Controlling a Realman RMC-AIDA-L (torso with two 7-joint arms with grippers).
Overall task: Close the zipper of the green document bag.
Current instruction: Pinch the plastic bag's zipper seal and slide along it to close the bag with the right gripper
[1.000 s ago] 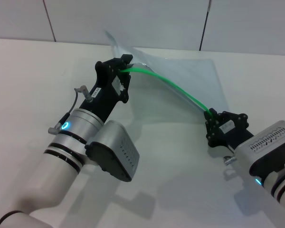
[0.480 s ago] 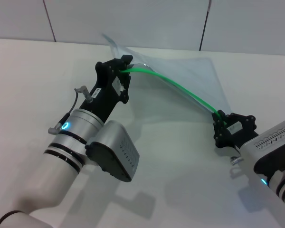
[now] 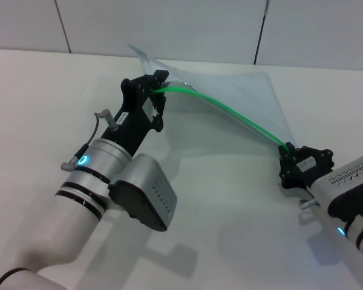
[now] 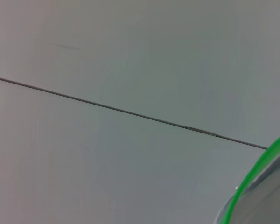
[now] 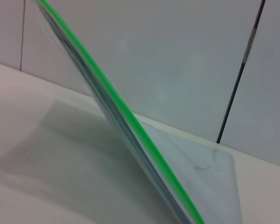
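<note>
The green document bag [image 3: 245, 96] is a translucent pale pouch, held up off the white table along its near long edge. Its zipper [image 3: 230, 115] runs as a bright green strip between my two grippers. My left gripper [image 3: 159, 89] is shut on the bag's left end, where the strip starts. My right gripper [image 3: 288, 151] is shut on the zipper at its right end, near the bag's right corner; the slider is hidden between its fingers. The right wrist view shows the zipper [image 5: 126, 112] slanting away with the bag [image 5: 200, 163] sagging to the table. The left wrist view catches only a curve of the zipper [image 4: 252, 179].
The white table [image 3: 230, 217] stretches around both arms. A panelled wall [image 3: 169, 24] with dark seams rises just behind the bag. My bulky left forearm [image 3: 109, 175] lies across the near left of the table.
My right gripper has slid right and slightly nearer along the zipper, toward the bag's right corner, lengthening the green span between the grippers. The left gripper has stayed put.
</note>
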